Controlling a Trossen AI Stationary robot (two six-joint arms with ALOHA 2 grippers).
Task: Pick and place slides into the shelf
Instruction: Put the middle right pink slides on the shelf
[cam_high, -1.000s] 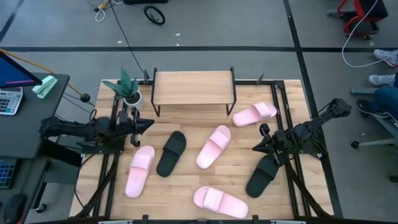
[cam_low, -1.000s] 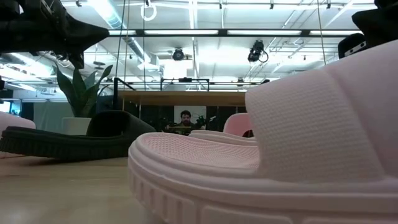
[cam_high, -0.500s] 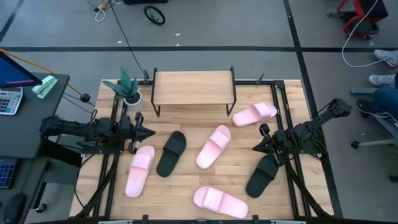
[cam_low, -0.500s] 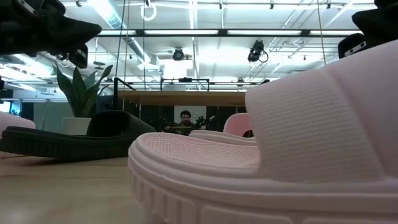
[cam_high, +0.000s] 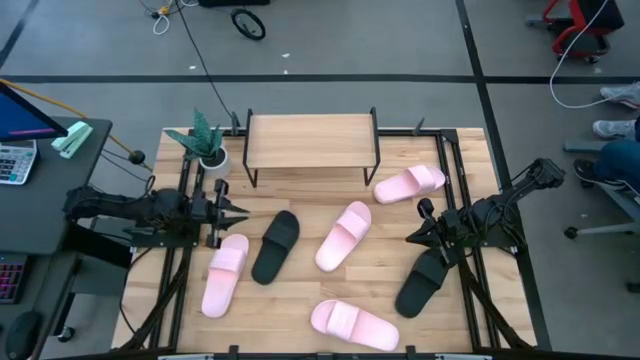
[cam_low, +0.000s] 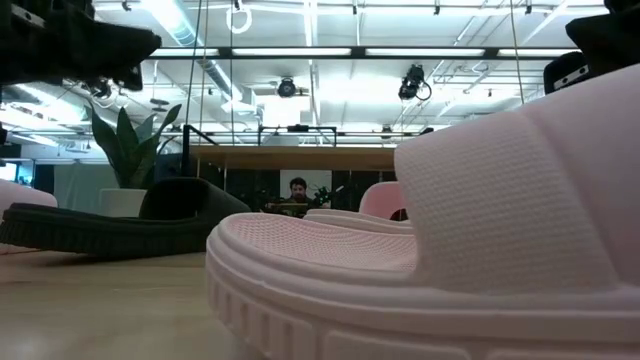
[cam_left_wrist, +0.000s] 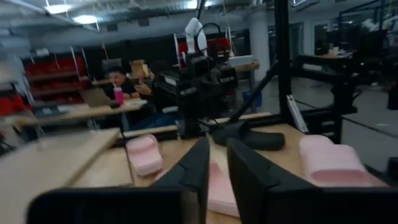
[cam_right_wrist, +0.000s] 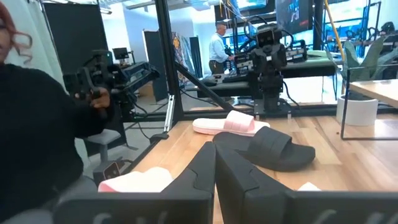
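1. The light plank-wood tabletop (cam_high: 300, 290) carries six slides. Nearest the front edge lies a pale pink foam slide (cam_high: 353, 324), so close to the low camera that it fills that view (cam_low: 430, 260).
2. Toward the front right corner a black slide (cam_high: 422, 281) lies angled, just below the right gripper (cam_high: 410, 238), which hovers near the right edge with its two dark fingers (cam_right_wrist: 208, 171) pressed together, holding nothing.
3. Toward the left edge another pale pink slide (cam_high: 224, 274) lies lengthwise. Just beside it, a second black slide (cam_high: 275, 245) slants, seen in the low view as a dark hump (cam_low: 130, 225).
4. Mid-table, a third pink slide (cam_high: 343, 236) lies diagonally. A fourth pink slide (cam_high: 409, 184) rests nearer the right back corner, just beside the shelf's leg.
5. The left gripper (cam_high: 240, 212) hangs above the left side, over the toe end of the pink slide there; its fingers (cam_left_wrist: 245, 180) sit slightly parted and empty.
6. At the back edge stands the small shelf (cam_high: 310, 142), a light wood board on thin black wire legs, bare on top.
7. A green potted plant in a white pot (cam_high: 207, 145) stands at the back left corner.
8. Beyond, grey floor with dark tape lines, cables, a side desk with a calculator (cam_high: 15, 160), and a seated person (cam_low: 297, 189) under bright ceiling lights.
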